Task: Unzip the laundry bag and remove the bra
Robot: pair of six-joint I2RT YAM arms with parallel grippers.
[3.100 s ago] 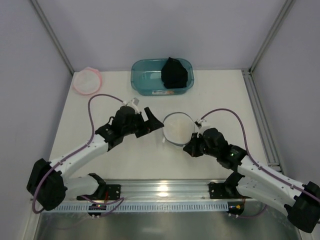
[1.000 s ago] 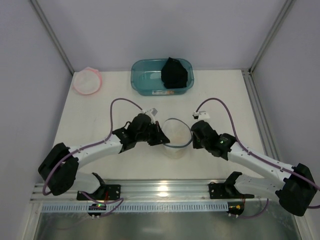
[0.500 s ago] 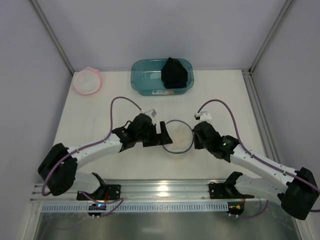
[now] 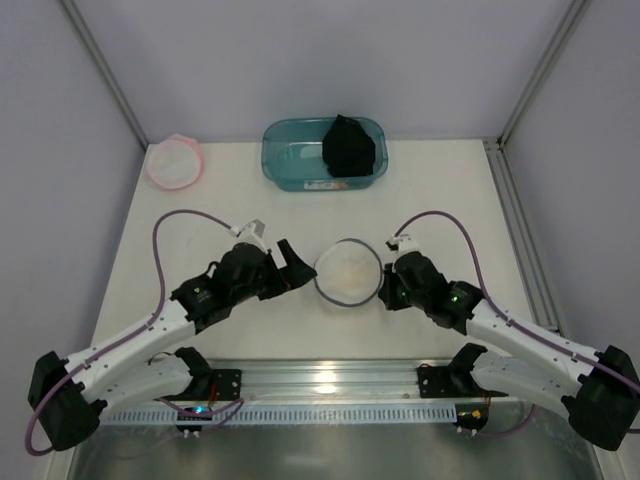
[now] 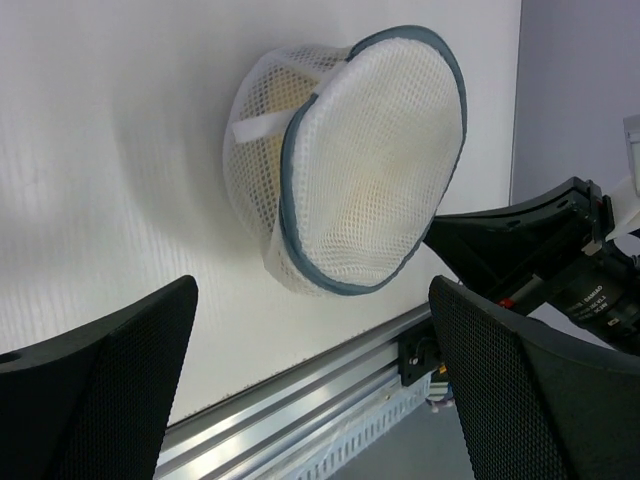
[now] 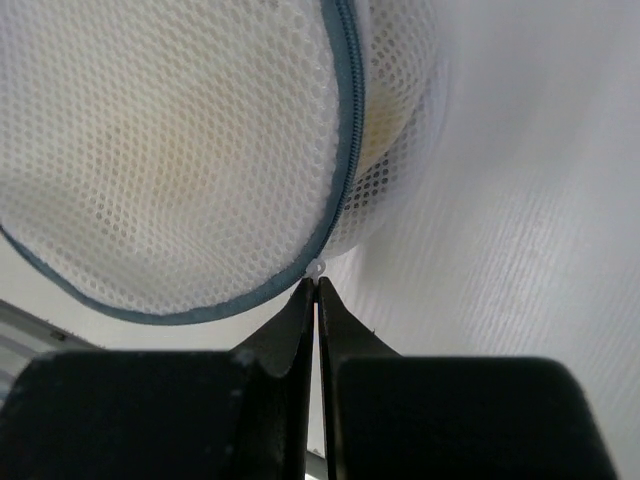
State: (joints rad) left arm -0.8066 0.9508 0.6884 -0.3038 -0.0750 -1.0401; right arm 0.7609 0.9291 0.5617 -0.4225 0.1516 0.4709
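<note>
The laundry bag (image 4: 347,271) lies about midway between the left and right edges of the worktop (image 4: 450,190), a little nearer the near edge than the far one, with a round mesh face turned up and its grey-blue rim hoop showing all the way round. A pale cream shape (image 5: 375,200) shows dimly through the white mesh. The left gripper (image 4: 297,262) sits just to the left of the bag, clear of it; in the left wrist view its two black fingers (image 5: 110,390) stand spread wide with nothing between them and the bag lying beyond the gap. The right gripper (image 4: 385,290) meets the bag at its right side. In the right wrist view its fingers (image 6: 290,320) are pressed together and pinch the small white zipper pull (image 6: 316,268) at their tips, at the bag's edge where the grey-blue zipper (image 6: 350,120) curves down; the stretch of zipper in view looks closed. At the far edge stands a teal tub (image 4: 272,160) with a dark cloth (image 4: 348,147) bunched in its right half. A pink-rimmed round mesh bag (image 4: 174,163) lies in the far left corner, well apart from both arms.
</note>
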